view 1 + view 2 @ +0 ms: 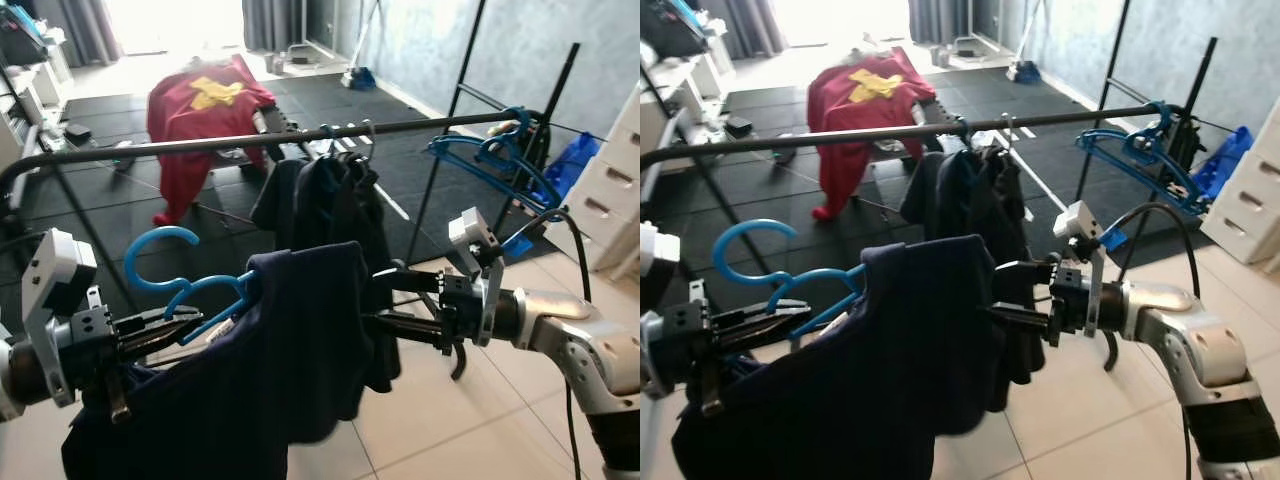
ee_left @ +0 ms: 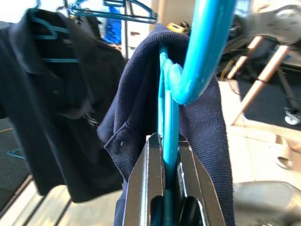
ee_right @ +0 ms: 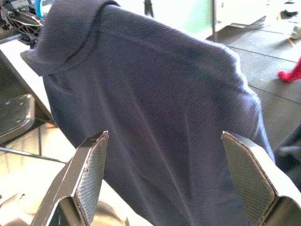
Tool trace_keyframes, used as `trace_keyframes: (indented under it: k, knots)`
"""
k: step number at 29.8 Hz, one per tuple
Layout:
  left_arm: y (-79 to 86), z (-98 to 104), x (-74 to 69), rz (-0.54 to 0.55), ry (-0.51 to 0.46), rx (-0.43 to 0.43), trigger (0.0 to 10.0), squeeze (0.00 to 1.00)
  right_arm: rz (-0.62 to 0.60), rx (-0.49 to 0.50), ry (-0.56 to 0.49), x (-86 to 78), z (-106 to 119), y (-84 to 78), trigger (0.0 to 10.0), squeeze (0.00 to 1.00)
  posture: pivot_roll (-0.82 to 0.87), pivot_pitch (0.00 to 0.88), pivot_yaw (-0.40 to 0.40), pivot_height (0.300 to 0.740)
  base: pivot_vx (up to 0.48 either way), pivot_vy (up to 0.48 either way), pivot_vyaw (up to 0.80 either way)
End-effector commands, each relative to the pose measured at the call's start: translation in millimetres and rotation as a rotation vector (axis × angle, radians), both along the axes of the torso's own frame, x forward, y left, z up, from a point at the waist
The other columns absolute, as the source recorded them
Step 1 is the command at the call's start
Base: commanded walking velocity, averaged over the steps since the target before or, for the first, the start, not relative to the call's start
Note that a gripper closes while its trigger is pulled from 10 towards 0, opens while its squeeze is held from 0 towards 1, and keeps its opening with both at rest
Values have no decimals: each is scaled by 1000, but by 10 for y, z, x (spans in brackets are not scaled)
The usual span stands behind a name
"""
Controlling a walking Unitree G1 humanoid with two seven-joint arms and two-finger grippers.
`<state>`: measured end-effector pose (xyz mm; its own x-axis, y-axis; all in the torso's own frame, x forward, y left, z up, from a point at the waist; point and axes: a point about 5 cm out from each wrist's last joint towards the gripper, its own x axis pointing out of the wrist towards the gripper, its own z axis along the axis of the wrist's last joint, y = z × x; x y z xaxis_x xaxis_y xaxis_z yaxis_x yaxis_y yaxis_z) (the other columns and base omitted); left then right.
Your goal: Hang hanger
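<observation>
Left eye view shows the black clothes rail (image 1: 200,143) crossing above the navy shirt (image 1: 280,370), whose blue hanger (image 1: 185,285) is clamped in the left gripper (image 1: 185,318), while the right gripper (image 1: 385,300) has its fingers (image 3: 91,176) spread apart beside the shirt.

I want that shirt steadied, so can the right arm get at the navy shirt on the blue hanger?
Probably yes: the right pincer is open, facing the navy shirt with nothing between them.
</observation>
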<state>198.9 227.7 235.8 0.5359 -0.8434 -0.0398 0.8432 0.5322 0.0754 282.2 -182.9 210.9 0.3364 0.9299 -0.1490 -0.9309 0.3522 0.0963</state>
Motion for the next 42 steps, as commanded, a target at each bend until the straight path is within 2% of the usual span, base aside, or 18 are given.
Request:
trace_keyframes:
  k: [1, 7, 10, 11, 13, 16, 21, 22, 23, 24, 33, 36, 37, 39, 41, 42]
  knots:
    - [-4, 123, -31, -43, -59, 9, 10000, 0, 0, 0, -9, -17, 25, -24, 10000, 0, -107, 38, 14, 740, 0, 0, 0]
    - [49, 234, -97, -98, -72, 34, 10000, 0, 11, -7, -5, -32, 34, -57, 10000, 0, -103, 42, 13, 740, 0, 0, 0]
    - [73, 311, -147, -154, -73, 80, 10000, 0, 20, 5, -8, -40, 70, -77, 10000, 0, -101, 42, 14, 740, 0, 0, 0]
    - [58, 339, -176, -190, -74, 81, 10000, 0, 21, 6, -8, -40, 74, -83, 10000, 0, -100, 43, 14, 740, 0, 0, 0]
    - [58, 339, -176, -190, -74, 81, 10000, 0, 21, 6, -8, -40, 74, -83, 10000, 0, -100, 43, 14, 740, 0, 0, 0]
    - [-19, 397, -240, -289, -82, 81, 10000, 0, 35, -10, 7, -53, 35, -69, 10000, 0, -97, 46, 11, 740, 0, 0, 0]
    - [-61, 450, -255, -335, -100, 84, 10000, 0, 79, -13, 38, -95, -15, -27, 10000, 0, -98, 45, 12, 740, 0, 0, 0]
    - [-58, 464, -251, -338, -106, 84, 10000, 0, 93, -7, 45, -109, -20, -18, 8196, 0, -98, 46, 11, 740, 0, 0, 0]
    - [-56, 472, -249, -340, -110, 84, 10000, 0, 101, -3, 49, -117, -22, -12, 8196, 0, -98, 46, 11, 740, 0, 0, 0]
    - [-54, 489, -242, -340, -120, 83, 10000, 0, 107, 4, 56, -123, -22, -10, 0, 0, -97, 47, 12, 740, 0, 0, 0]
    - [-30, 562, -165, -297, -177, 70, 10000, 0, 130, 13, 78, -151, -44, 0, 0, 0, -98, 50, 13, 740, 0, 0, 0]
    - [13, 568, -114, -255, -192, 69, 10000, 0, 97, 8, 64, -112, -41, -23, 0, 0, -99, 51, 13, 740, 0, 0, 0]
    - [57, 541, -75, -221, -187, 69, 10000, 0, 44, 2, 41, -47, -38, -50, 0, 0, -98, 51, 12, 740, 0, 0, 0]
    - [57, 541, -75, -221, -187, 69, 10000, 0, 44, 2, 41, -47, -38, -50, 0, 0, -98, 51, 12, 740, 0, 0, 0]
    - [142, 467, -14, -165, -166, 65, 10000, 0, -73, 0, -9, 92, -17, -100, 0, 0, -99, 51, 14, 740, 0, 0, 0]
    - [142, 467, -14, -165, -166, 65, 10000, 0, -73, 0, -9, 92, -17, -100, 0, 0, -99, 51, 14, 740, 0, 0, 0]
